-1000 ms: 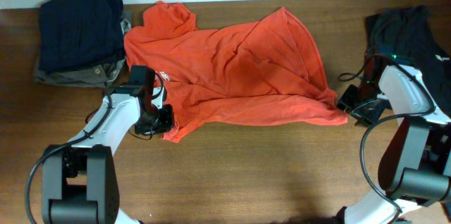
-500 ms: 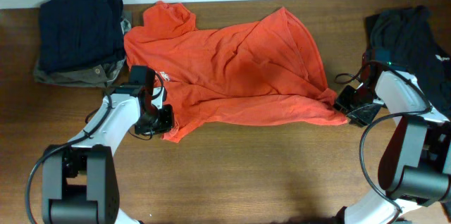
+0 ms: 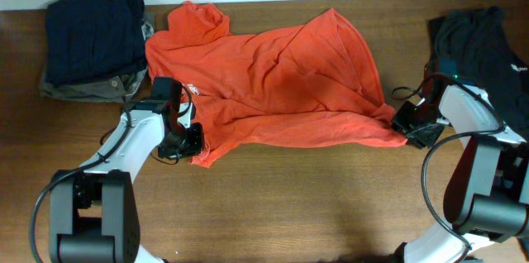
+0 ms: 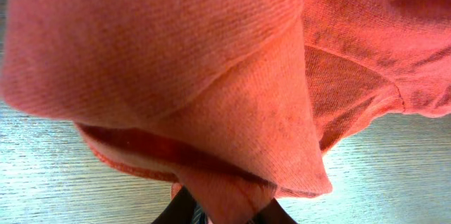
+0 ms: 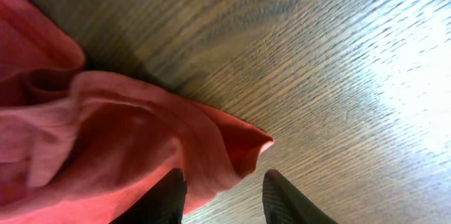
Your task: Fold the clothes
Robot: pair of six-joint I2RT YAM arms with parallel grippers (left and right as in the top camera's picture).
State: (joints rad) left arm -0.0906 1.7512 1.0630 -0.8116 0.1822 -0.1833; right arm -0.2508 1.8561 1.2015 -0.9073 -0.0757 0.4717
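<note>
The clothes, an orange-red T-shirt (image 3: 281, 81), lie spread and rumpled across the back half of the table. My left gripper (image 3: 192, 143) is at the shirt's front left corner, slightly open around a fold of the orange fabric (image 4: 176, 76), which fills the left wrist view and hides most of the fingers (image 4: 280, 215). My right gripper (image 3: 405, 126) is at the front right corner of the shirt. In the right wrist view its two dark fingers (image 5: 165, 199) stand apart around the pointed corner of the shirt (image 5: 232, 146), with a gap on the right side.
A folded navy garment on a grey one (image 3: 91, 40) sits at the back left. A black garment (image 3: 479, 40) lies at the back right, just behind my right arm. Bare wooden table (image 3: 289, 205) stretches along the front.
My right gripper has slid left onto the shirt's right corner and its jaws have narrowed. The left gripper and the shirt have not moved.
</note>
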